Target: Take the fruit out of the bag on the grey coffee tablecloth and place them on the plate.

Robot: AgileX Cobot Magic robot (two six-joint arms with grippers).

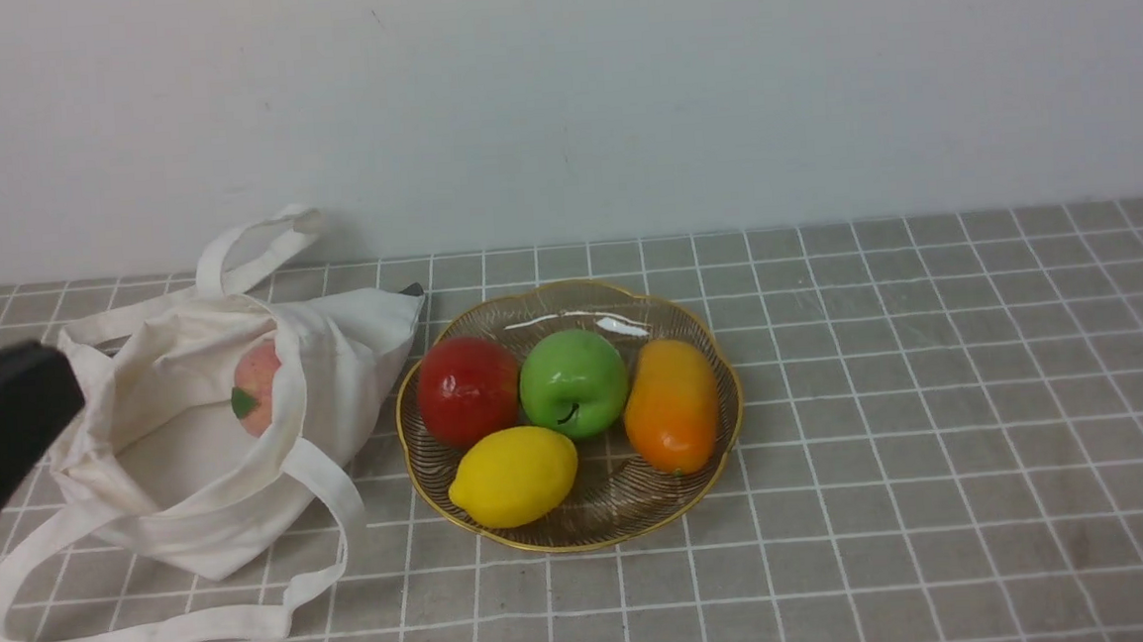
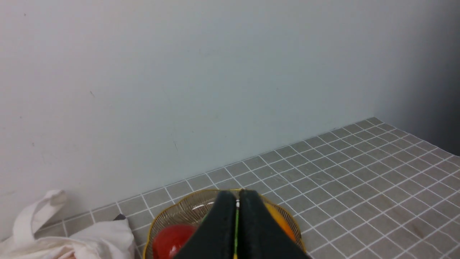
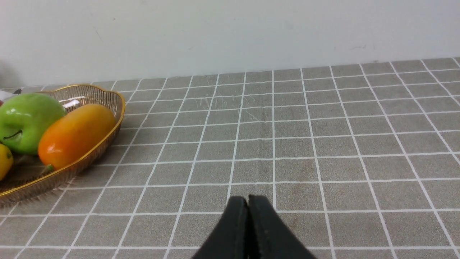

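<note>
The off-white bag (image 1: 203,453) lies open on the grey coffee tablecloth (image 1: 933,388) at the left, its straps spread out. A pink-orange peach (image 1: 258,385) with a green leaf sits inside its mouth. The glass plate (image 1: 603,518) with a gold rim stands right of the bag and holds the green apple (image 1: 573,382). My left gripper (image 2: 237,197) is shut and empty, raised near the bag and pointing over the plate (image 2: 179,212); its black body (image 1: 2,415) shows at the far left. My right gripper (image 3: 248,200) is shut and empty over bare cloth, right of the plate (image 3: 120,104) and the apple (image 3: 25,120).
The plate also holds a red apple (image 1: 467,389), a yellow lemon (image 1: 513,475) and an orange mango-like fruit (image 1: 671,404). A white wall (image 1: 558,94) rises just behind the table. The checked cloth stretches on to the right of the plate.
</note>
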